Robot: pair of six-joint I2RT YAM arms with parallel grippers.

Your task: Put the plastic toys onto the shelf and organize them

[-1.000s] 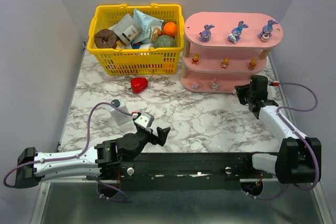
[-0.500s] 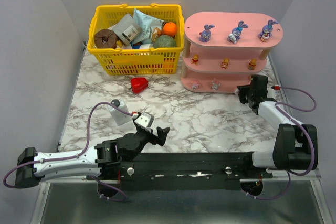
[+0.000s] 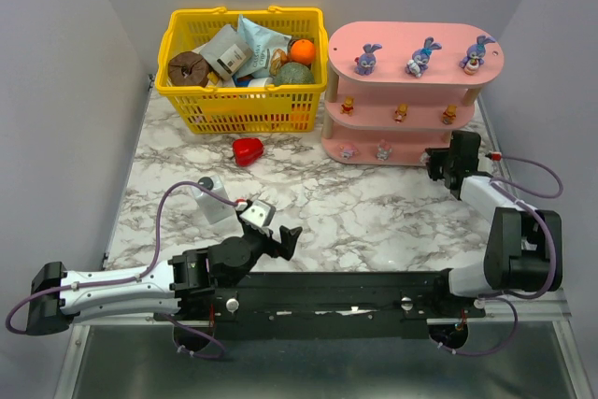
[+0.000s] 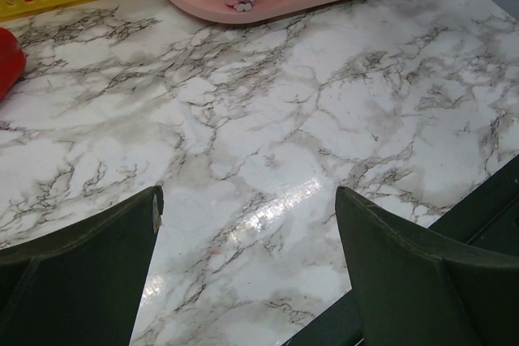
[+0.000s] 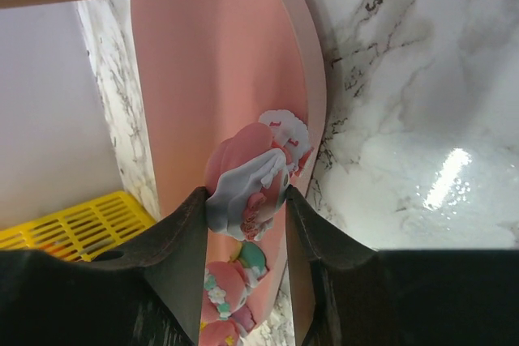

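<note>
Marbled surface, near edge: the left gripper is held up, jaws wide apart, holding nothing. Further in, the right gripper sits at the right end of the bottom tier of the shelf, jaws clamped across the body of a pink-white toy. Two more pink-white toys stand on that tier. Orange figures fill the middle tier and purple bunnies the top. These pieces look light, rigid, glossy and easily toppled, so grip across the torso, not the head, and release only once upright.
</note>
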